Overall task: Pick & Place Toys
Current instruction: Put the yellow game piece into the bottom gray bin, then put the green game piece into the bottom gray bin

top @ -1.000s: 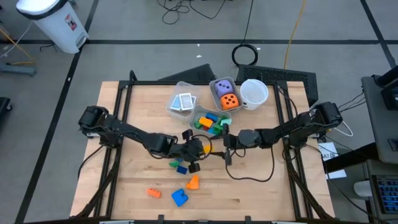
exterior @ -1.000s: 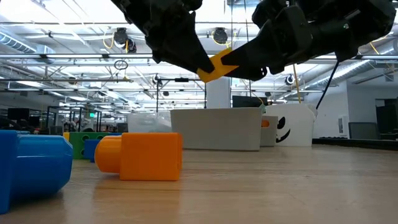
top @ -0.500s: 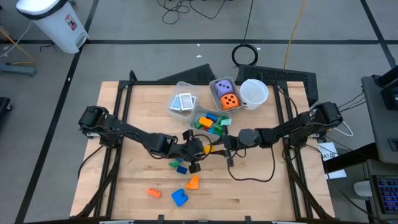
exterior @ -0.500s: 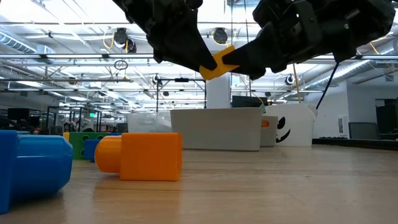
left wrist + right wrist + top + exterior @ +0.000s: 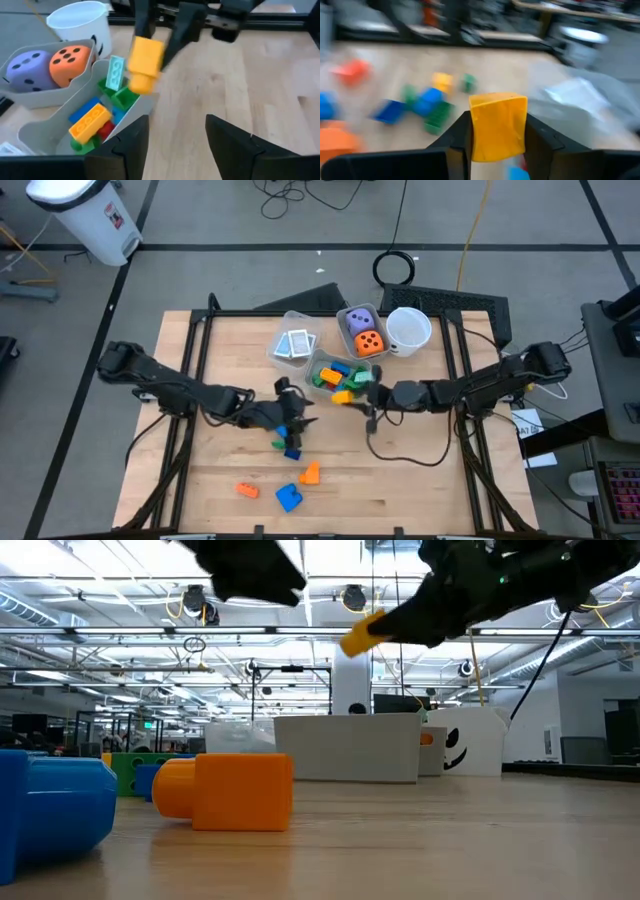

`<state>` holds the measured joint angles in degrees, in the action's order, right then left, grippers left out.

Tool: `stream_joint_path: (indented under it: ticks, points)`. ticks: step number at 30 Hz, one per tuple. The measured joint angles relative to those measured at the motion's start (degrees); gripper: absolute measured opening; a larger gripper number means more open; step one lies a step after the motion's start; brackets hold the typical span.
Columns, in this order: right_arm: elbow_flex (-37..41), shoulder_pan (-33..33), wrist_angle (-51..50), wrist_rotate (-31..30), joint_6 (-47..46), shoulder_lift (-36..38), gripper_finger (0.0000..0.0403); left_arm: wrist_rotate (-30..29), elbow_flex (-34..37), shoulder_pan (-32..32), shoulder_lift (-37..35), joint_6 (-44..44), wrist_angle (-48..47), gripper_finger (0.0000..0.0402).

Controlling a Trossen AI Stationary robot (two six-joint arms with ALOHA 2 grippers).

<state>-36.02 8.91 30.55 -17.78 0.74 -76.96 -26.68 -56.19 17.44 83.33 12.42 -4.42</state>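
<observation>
A yellow block (image 5: 342, 396) hangs above the table just short of the clear bin of blocks (image 5: 322, 362), with my right gripper (image 5: 356, 395) shut on it. The low view shows the yellow block (image 5: 362, 632) high over the wood. My left gripper (image 5: 298, 415) stands open and holds nothing, left of the block and over the loose green and blue blocks (image 5: 286, 446). Seen from the left wrist, the block (image 5: 145, 62) hangs beyond my left gripper (image 5: 175, 145). Two dice (image 5: 364, 332) and the cards (image 5: 294, 345) lie in their own bins. My right gripper pinches the yellow block's two opposite sides (image 5: 475, 130) between its two fingers (image 5: 540, 142). The fingers come nearly level from the table's right. The block sticks out past the fingertips (image 5: 400, 625), its round stud end (image 5: 140, 82) tilted downward, lifted clear of table and bin.
A white cup (image 5: 408, 328) stands right of the dice bin. Two orange blocks (image 5: 310, 472) (image 5: 247, 490) and a blue block (image 5: 288, 498) lie near the front edge. In the low view the orange block (image 5: 225, 790) and the blue one (image 5: 50, 805) lie close.
My left gripper has let go of the yellow block and drawn back toward the table's left, rising. My right gripper has taken hold of the block and carried it up and toward the far edge, nearer the bin of blocks.
</observation>
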Motion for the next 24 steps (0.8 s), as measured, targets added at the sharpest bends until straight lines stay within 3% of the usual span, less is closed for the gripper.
stream_joint_path:
  ticks: [3, 6, 15, 24]
  points:
    - [0.03, -0.17, -2.88, -9.87, -0.03, -0.39, 0.0094, -1.82, 6.42, -1.06, -2.85, 1.39, 5.69, 0.0201]
    - [0.01, -1.73, -4.42, -13.93, -0.06, -2.43, 0.0095, -1.94, 10.71, -2.81, -5.09, 4.72, 7.94, 0.0197]
    - [0.05, -7.79, -5.48, -13.66, -4.80, -7.33, 0.0113, -1.38, 12.76, -5.60, -4.83, 9.62, 6.86, 0.0203]
    - [0.01, -6.93, -5.40, -13.57, -4.80, -6.71, 0.0223, 1.64, 12.77, -5.65, -5.38, 9.37, 3.51, 0.0191]
